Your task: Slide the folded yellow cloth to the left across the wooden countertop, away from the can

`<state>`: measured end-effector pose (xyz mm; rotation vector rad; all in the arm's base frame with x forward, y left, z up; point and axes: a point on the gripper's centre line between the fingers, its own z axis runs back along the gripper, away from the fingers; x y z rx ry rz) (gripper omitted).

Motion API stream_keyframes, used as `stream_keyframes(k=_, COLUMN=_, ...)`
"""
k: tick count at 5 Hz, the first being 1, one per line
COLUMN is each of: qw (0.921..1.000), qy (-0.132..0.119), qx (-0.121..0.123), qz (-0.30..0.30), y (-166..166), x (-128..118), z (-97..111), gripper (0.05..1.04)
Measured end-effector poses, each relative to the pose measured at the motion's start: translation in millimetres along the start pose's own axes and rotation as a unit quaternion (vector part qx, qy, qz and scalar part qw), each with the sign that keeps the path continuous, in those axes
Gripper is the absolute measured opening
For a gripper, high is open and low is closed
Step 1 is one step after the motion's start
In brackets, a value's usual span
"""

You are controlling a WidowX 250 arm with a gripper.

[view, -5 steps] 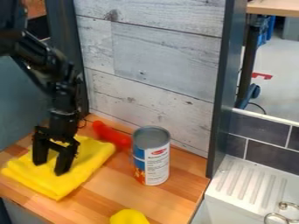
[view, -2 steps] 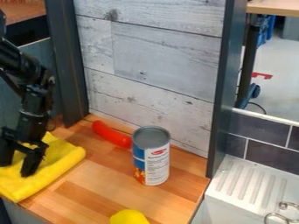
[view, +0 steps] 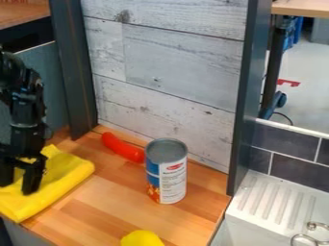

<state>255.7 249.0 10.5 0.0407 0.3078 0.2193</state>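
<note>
Tool: I am holding my black tool [view: 18, 187] low over the left part of the table, its two fingers standing well apart and pointing down at the cloth. I am seeing yellow fabric between them, and I cannot tell whether the tips are pinching any of it.
Yellow cloth: It is lying folded [view: 61, 180] beneath my tool, at the left of the table and along the front edge, with its left part running out of view.
Can: It is standing upright [view: 172, 180] in the right part of the table, well apart from my tool, showing a grey top and a blue and white label with orange near the bottom.
Red object: It is lying [view: 122, 147] close to the back edge of the table, long and slightly curved, its right end reaching just beside the can; I cannot tell if they are touching.
Yellow object: It is sitting [view: 143, 239] toward the front edge, rounded on top, its lower part being cut off by the view.
Table: Its striped wood top [view: 116, 199] is carrying all of these.
Panel: Pale, weathered planks [view: 173, 67] are rising behind the back edge.
Drainboard: White and ridged [view: 273, 204], it is lying beyond the right edge, below dark tiles [view: 296, 169].
</note>
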Motion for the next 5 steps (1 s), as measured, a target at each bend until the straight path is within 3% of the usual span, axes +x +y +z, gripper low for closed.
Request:
stream_keyframes(k=1, qw=0.9996, qy=-0.026, qx=-0.008, qz=0.005, y=-8, x=-8, z=19, gripper=0.999)
stream_keyframes(k=2, qw=0.9993, qy=-0.035, qx=-0.011, qz=-0.003, y=-25, x=-27, z=38, gripper=0.999)
stream_keyframes(k=3, qw=0.999, qy=-0.015, qx=-0.001, qz=-0.043, y=-57, x=-56, z=55, gripper=0.999)
stream_keyframes(k=4, qw=0.9959, qy=-0.02, qx=-0.041, qz=-0.077, y=-87, x=-80, z=70, gripper=0.999)
stream_keyframes(k=5, qw=0.9927, qy=-0.036, qx=-0.051, qz=-0.103, y=-107, x=-89, z=79, gripper=0.999)
